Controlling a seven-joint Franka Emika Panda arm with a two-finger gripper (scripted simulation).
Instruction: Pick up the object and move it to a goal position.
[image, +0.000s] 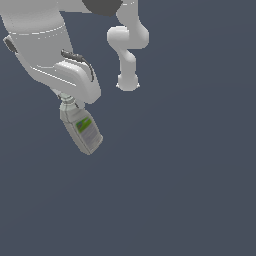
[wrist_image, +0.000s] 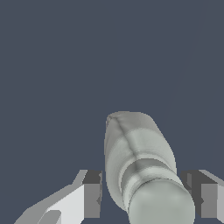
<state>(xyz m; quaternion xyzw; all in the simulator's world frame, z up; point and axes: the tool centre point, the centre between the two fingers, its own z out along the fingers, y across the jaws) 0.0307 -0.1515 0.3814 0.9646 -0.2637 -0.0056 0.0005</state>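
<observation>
We see the bottle (image: 82, 129) hanging tilted below the gripper (wrist_image: 142, 194); its fingers (wrist_image: 92, 194) flank the cap, but contact is unclear, so we cannot tell the grip.

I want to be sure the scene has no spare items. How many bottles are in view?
1. The bottle hangs tilted just under the gripper, cap end up toward it; in the wrist view it sits between the two fingers. No other bottle shows in either view.
</observation>
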